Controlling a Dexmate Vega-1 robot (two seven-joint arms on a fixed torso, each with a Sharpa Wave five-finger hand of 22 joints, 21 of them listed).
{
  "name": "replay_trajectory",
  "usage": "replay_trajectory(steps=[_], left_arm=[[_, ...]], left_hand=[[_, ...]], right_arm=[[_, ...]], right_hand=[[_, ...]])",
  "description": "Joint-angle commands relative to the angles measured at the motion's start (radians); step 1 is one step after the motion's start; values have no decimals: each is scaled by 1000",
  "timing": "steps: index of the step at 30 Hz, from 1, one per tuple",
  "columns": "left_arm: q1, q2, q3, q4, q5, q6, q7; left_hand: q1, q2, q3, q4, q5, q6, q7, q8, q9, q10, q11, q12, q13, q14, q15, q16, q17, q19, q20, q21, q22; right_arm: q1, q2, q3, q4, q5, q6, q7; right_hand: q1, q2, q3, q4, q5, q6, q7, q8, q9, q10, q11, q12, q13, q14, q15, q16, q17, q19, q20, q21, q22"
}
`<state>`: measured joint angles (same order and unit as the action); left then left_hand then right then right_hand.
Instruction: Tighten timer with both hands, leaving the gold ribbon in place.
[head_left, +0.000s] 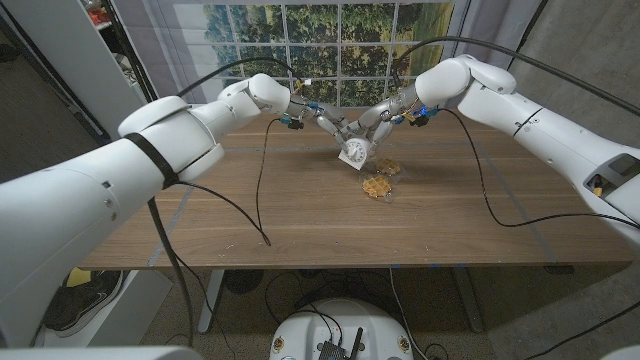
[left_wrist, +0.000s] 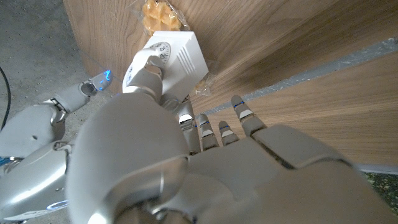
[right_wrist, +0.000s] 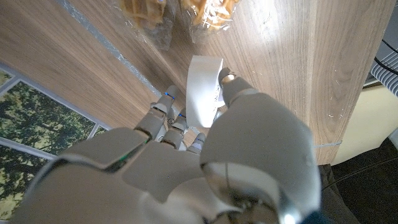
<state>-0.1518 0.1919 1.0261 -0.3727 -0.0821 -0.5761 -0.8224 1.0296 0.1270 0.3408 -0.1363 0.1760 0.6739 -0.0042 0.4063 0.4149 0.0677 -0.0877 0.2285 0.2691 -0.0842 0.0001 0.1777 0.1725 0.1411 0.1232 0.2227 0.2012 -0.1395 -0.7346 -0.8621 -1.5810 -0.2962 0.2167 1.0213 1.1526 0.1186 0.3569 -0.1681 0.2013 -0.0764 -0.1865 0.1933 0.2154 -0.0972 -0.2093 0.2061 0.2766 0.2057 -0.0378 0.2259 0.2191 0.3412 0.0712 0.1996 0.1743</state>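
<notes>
Gripping the white timer (head_left: 354, 153) from both sides: left robot hand (head_left: 330, 124), right robot hand (head_left: 378, 121).

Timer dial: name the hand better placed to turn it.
Left, probably. The left hand has a fingertip on the timer dial face, while the right hand grips its body side-on, suited to bracing.

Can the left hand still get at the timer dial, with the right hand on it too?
Probably yes. The left hand already has a finger on the dial face of the timer, while the right hand grips the white body from the side, leaving the dial exposed.
</notes>
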Motion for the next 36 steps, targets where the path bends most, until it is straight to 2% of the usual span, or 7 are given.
replay_trajectory(steps=[1, 9, 14, 26, 27, 30, 36], left_arm=[[10, 15, -44, 1, -47, -5, -37], [28, 10, -106, 7, -122, 80, -75], [43, 11, -130, 9, -151, 124, -64], [77, 25, -140, 10, -162, 157, -17], [79, 25, -139, 10, -160, 164, -7], [83, 22, -136, 12, -159, 195, 24], [86, 12, -125, 13, -162, 248, 69]], left_hand=[[32, 51, 16, 23, -1, 172, -179, 8, 17, 7, -10, 9, -1, -3, -6, 7, 2, 6, 3, 9, 3], [29, 50, 13, 25, 1, 175, -183, 7, 17, 15, -16, 12, -3, 5, -12, 9, 2, 8, 1, 11, 3], [28, 49, 10, 26, 2, 178, -184, 8, 20, 18, -21, 13, -4, 7, -12, 10, 2, 9, 1, 12, 3], [29, 50, 8, 26, 5, 178, -177, 9, 26, 18, -19, 14, -6, 10, -12, 9, 1, 9, 1, 14, 4], [30, 50, 8, 25, 5, 176, -177, 8, 28, 18, -10, 14, -7, 9, -12, 9, 1, 9, 1, 15, 4], [31, 50, 8, 25, 5, 174, -177, 8, 30, 18, -8, 14, -7, 10, -12, 9, 1, 10, 1, 15, 4], [32, 53, 8, 25, 6, 169, -166, 8, 36, 13, -4, 13, -9, 8, -11, 8, 1, 11, 1, 17, 5]], right_arm=[[-19, -8, 13, 27, 15, 90, -33], [-63, -17, 52, 62, 27, 207, -149], [-81, -30, 78, 52, 29, 243, -190], [-123, -72, 153, -54, 52, 212, -237], [-127, -76, 159, -63, 54, 208, -242], [-141, -83, 178, -82, 71, 197, -256], [-176, -91, 210, -117, 47, 174, -327]], right_hand=[[19, -4, -8, -1, -1, 8, -36, 1, 1, -16, -3, -5, 6, 14, -9, 8, 6, 1, 3, 3, 4], [32, 0, -22, 7, -9, -48, -37, 0, 3, -9, -3, 11, 19, 63, -63, 33, 18, 18, -11, 9, 3], [31, -11, -32, 7, -13, -61, -36, 1, 4, -18, 0, 11, 24, 64, -64, 35, 20, 20, -9, 9, 3], [23, -19, -48, 14, -19, -80, -37, 4, 6, -43, 0, 6, 29, 62, -57, 37, 26, 26, -1, 10, 4], [21, -21, -50, 15, -20, -81, -37, 5, 6, -44, 0, 6, 29, 63, -55, 37, 27, 27, 0, 10, 4], [15, -23, -55, 18, -21, -84, -37, 7, 7, -48, 0, 6, 30, 63, -51, 38, 28, 29, 4, 11, 4], [11, -25, -61, 20, -22, -87, -37, 9, 8, -57, 0, 4, 32, 59, -46, 37, 30, 31, 10, 11, 4]])
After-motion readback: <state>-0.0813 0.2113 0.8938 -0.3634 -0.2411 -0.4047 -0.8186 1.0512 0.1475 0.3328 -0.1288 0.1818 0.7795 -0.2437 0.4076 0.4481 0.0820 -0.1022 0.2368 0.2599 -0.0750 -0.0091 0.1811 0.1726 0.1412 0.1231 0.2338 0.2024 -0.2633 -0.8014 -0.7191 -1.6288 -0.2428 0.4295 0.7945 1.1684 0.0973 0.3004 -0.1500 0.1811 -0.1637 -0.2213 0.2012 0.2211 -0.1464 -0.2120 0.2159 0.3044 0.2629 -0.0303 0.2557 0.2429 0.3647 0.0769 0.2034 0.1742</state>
